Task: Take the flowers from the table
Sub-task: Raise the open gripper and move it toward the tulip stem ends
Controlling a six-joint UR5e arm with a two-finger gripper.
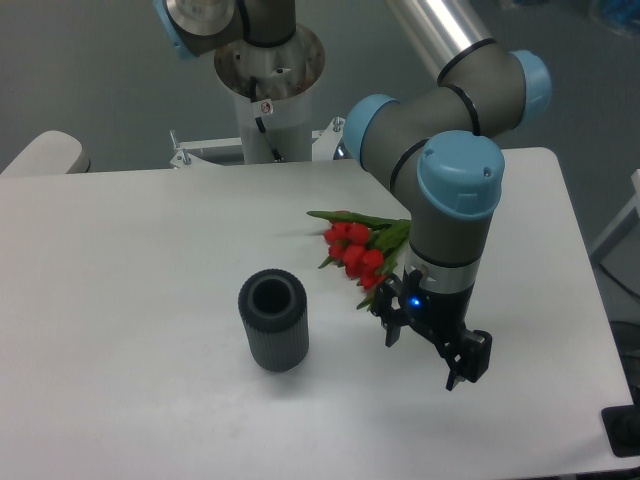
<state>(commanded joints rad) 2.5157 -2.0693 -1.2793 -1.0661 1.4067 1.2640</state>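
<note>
Camera view, largest first. The tabletop is white and matte with rounded corners, and it carries everything. The UR5e arm reaches in from the top right, wrist pointing down, and it blocks part of the scene.

The dark grey ribbed cylinder stands upright left of centre, open end up, well apart from the claw.

The flowers lie flat near the middle of the tabletop: red tulip heads and green leaves show just left of the wrist, touching it in the picture. The stems are mostly hidden behind the arm, but I can tell they run to the right from the heads.

The claw sits below the wrist, in front of and just right of the heads, with its two fingers spread wide and nothing between them. I can't tell its height above the tabletop from this angle.

Risks, as I judge them:
- The claw looks offset from the bunch, so closing here would likely grab air or clip a single leaf.
- Coming down on the heads would crush petals; the stems are the better grasp, but they are mostly hidden.
- A loose bunch may splay, and a thin stem grasp could let some slip out on the lift.
- Fingers could scrape the tabletop if the descent runs too deep.
- A sideways correction could sweep the flowers away.
</note>
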